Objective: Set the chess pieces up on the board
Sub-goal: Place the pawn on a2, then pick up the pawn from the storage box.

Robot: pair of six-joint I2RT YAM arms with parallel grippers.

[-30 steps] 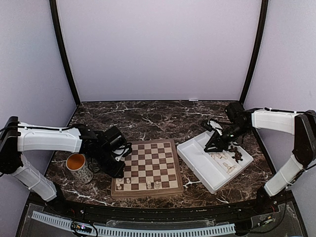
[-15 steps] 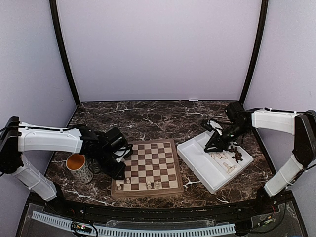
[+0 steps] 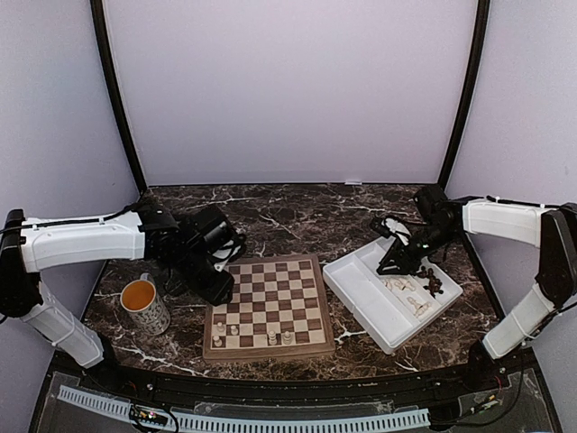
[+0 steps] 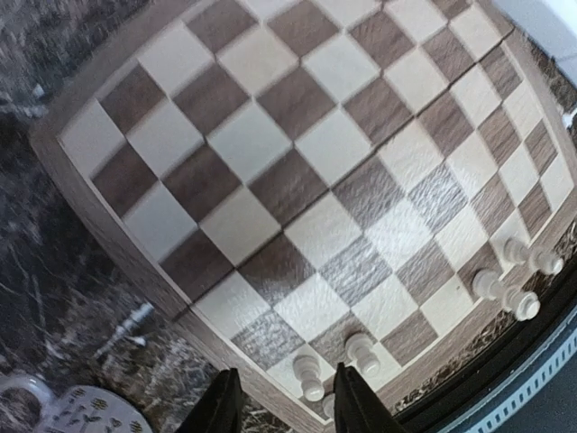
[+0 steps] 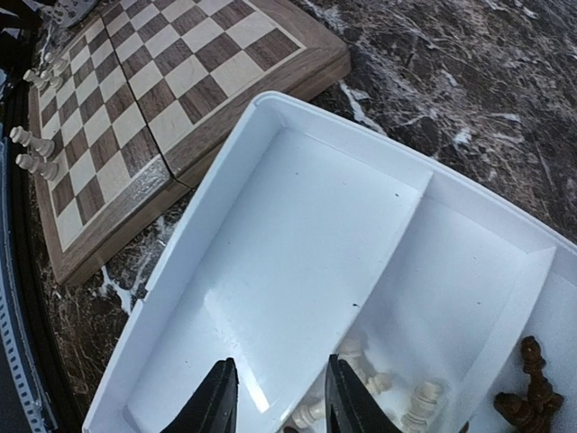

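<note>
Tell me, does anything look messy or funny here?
Nothing looks spilled or broken. The chess pieces in the white tray lie tumbled on their sides, and a mug beside the board does not belong to chess.

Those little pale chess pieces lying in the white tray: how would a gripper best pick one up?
Straight down from above: the tray walls block a sideways approach. The pale pieces lie tipped on their sides in a loose cluster, so pinch one across its narrow stem, jaws at right angles to its length. One at the cluster's edge is probably easiest.
</note>
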